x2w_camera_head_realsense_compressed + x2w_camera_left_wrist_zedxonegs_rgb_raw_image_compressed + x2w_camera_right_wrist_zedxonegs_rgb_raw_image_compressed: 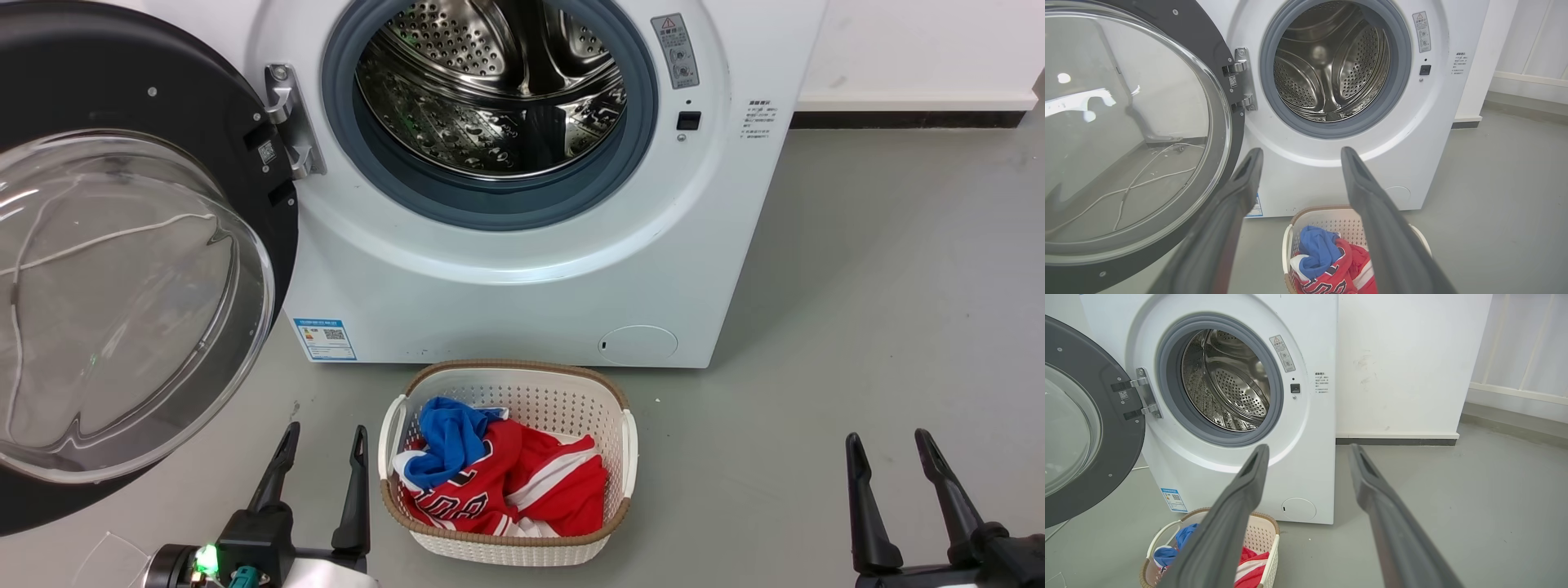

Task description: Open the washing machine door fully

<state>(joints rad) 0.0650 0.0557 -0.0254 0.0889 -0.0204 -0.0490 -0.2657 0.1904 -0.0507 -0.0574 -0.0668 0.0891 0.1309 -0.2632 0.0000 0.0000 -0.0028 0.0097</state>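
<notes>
the right claw (pixel 1308 453) gapes empty before the washing machine (pixel 1306 428), its door (pixel 1122 412) swung wide beside the laundry basket (pixel 1259 535).

Shiny perforated steel drum (pixel 490 98); the washing machine door (pixel 122 302) is clear glass (matt black rim (pixel 204 106)).

door (pixel 204 122) swung left of washing machine (pixel 522 278), basket (pixel 506 551) before it

White washing machine (pixel 506 302), black-rimmed washing machine door (pixel 204 106)
</notes>
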